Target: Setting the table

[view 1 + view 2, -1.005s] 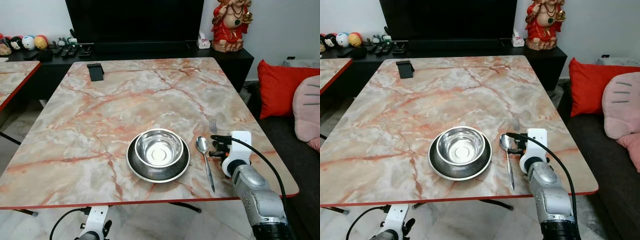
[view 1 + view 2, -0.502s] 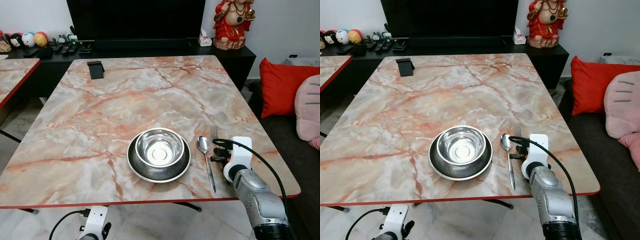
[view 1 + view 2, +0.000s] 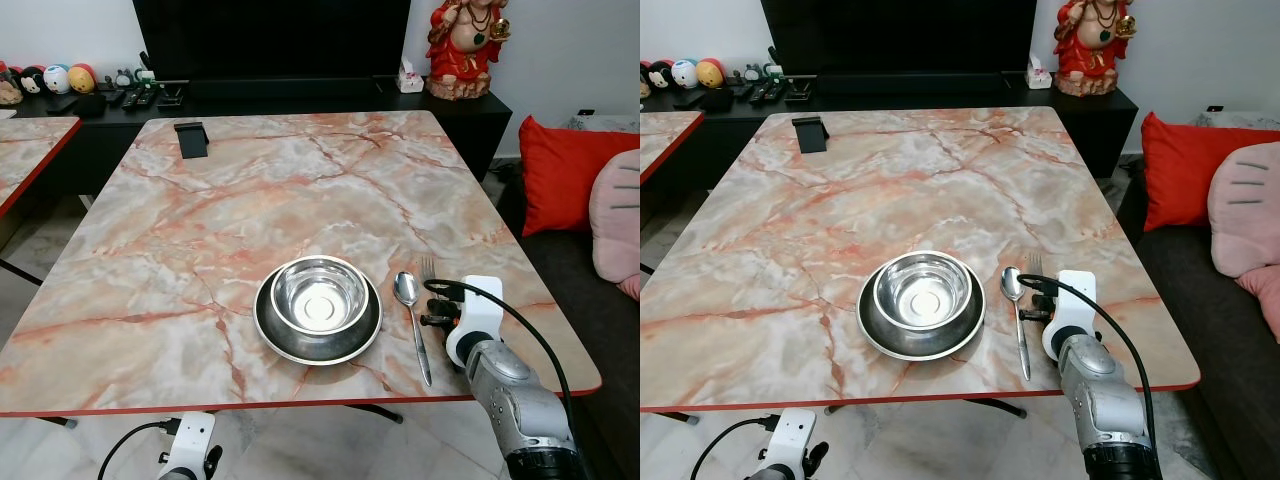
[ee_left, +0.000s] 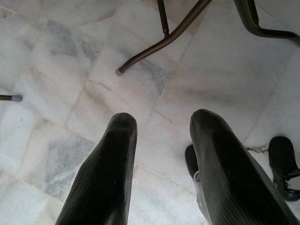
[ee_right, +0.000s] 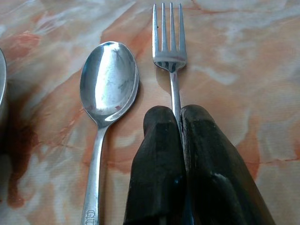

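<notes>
Right gripper (image 5: 178,122) pinches the fork (image 5: 169,42) handle (tines ahead), just beside the spoon (image 5: 108,84).

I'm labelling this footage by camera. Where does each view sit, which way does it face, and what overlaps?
Left eye: head, looking forward and down at the table; right arm shows.
Right eye: same head, same scene, with bowl on plate.
Left wrist: faces the floor past the open left gripper.
Right wrist: looks along the right gripper, shut on the fork.
Shared: eyes and right wrist see the spoon.
</notes>
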Controlling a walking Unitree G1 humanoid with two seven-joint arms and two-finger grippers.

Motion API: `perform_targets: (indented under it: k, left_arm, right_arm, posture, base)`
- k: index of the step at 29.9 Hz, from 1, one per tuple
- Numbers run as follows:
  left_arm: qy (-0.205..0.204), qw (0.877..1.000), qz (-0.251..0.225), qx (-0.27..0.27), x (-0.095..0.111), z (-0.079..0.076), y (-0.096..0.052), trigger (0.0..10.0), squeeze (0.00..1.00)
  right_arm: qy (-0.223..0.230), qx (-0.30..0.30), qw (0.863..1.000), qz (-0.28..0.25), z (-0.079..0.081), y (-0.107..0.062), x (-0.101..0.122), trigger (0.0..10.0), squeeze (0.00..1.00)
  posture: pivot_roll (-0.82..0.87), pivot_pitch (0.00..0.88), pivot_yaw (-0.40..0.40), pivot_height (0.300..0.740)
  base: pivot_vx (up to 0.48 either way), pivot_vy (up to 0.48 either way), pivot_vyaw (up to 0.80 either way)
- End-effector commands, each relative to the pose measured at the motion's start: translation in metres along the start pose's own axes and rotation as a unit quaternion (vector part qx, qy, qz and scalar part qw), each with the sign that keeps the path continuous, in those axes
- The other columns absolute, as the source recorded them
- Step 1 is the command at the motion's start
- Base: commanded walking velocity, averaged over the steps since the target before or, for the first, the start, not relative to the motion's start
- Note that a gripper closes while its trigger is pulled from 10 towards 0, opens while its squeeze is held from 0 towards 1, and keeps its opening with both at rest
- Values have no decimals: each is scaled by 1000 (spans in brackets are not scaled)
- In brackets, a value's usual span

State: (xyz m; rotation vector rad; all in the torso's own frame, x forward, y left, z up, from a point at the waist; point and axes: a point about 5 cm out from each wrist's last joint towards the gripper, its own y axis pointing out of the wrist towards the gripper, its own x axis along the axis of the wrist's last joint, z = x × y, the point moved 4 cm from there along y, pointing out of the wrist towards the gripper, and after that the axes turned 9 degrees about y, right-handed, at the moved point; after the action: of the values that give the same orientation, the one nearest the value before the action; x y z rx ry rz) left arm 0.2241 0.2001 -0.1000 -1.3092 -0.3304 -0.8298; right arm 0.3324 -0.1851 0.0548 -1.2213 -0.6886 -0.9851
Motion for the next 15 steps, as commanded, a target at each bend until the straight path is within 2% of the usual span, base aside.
perform_targets:
  k: [1, 15]
  left_arm:
    - [1, 1000, 10, 0, -5, 1, -1, 10000, 0]
    - [2, 1000, 11, 0, -5, 0, -1, 10000, 0]
  right_arm:
    - [0, -3, 1000, 5, -1, 0, -2, 10000, 0]
    - [-10, -11, 999, 29, -2, 1, -12, 10000, 0]
  posture:
    - [-51, 0, -9, 740]
    - [-48, 0, -9, 740]
  base:
    - [0, 0, 0]
    - [0, 0, 0]
